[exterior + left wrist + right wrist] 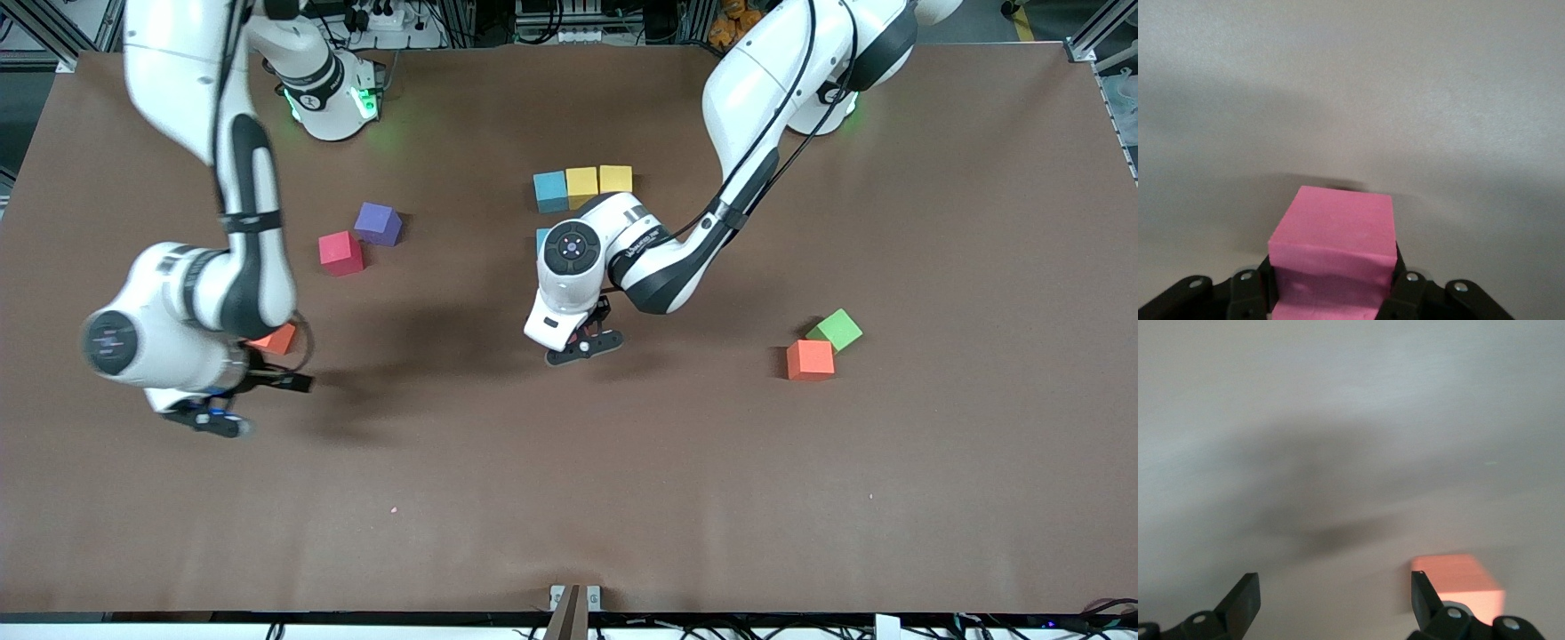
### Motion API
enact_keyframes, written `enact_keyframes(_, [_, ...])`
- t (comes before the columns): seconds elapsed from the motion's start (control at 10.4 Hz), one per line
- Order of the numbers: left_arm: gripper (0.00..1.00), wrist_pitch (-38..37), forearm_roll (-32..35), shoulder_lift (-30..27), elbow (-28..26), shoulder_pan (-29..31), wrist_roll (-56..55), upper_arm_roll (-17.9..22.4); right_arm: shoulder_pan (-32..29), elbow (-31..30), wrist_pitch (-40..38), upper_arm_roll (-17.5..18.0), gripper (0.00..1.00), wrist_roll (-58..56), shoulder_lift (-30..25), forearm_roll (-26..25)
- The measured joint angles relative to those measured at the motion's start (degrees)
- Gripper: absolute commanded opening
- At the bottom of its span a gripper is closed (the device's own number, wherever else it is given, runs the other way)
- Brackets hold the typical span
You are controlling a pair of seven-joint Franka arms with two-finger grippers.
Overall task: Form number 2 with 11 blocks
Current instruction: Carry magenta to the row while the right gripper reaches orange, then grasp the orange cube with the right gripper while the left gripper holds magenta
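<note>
Foam is what these blocks look like: matte, light, slightly yielding, so a gentle squeeze across two flat opposite faces near the middle should carry one without slipping, while a hard pinch would likely dent it. The left gripper [582,342] hangs over bare table near the centre, and its wrist view shows its fingers pressed onto the two sides of a pink block [1333,257], gripped low with most of the cube standing clear of the pads. The number 2 is barely begun: a row of one light blue block [550,189] and two yellow blocks [582,184] [615,178] sits touching side by side toward the robots' bases, and a sliver of another light blue block [540,238] shows just nearer the camera, mostly hidden by the left wrist. The right gripper [258,391] is well up off the surface toward the right arm's end of the table with its fingers spread wide; an orange block [1457,583] lies just beside one finger [1421,597], not between them. A red block [340,252] and a purple block [378,223] sit close together, farther from the camera than that gripper. Toward the left arm's end, another orange block [810,359] sits against a green cube [836,330], which is no part of the figure. Judging from this, most placements remain.
</note>
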Motion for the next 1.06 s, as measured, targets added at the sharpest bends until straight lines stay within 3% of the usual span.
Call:
enact_keyframes(0.29, [0.4,0.0,-0.2,0.5,0.1,-1.1,0.0,0.0,-5.2,-2.9,0.2,0.1,1.0,-1.3,0.3,0.0])
enact_keyframes(0.58, [0.41,0.0,-1.2,1.4,0.1,-1.5,0.1,-0.1,-5.0,-8.3,1.6,1.1,1.0,-5.7,0.5,0.0])
enact_keyframes(1.06, [0.46,-0.1,-3.7,1.6,0.2,-1.7,2.7,-0.1,-4.8,-11.3,1.9,1.4,1.0,-9.0,0.6,0.0])
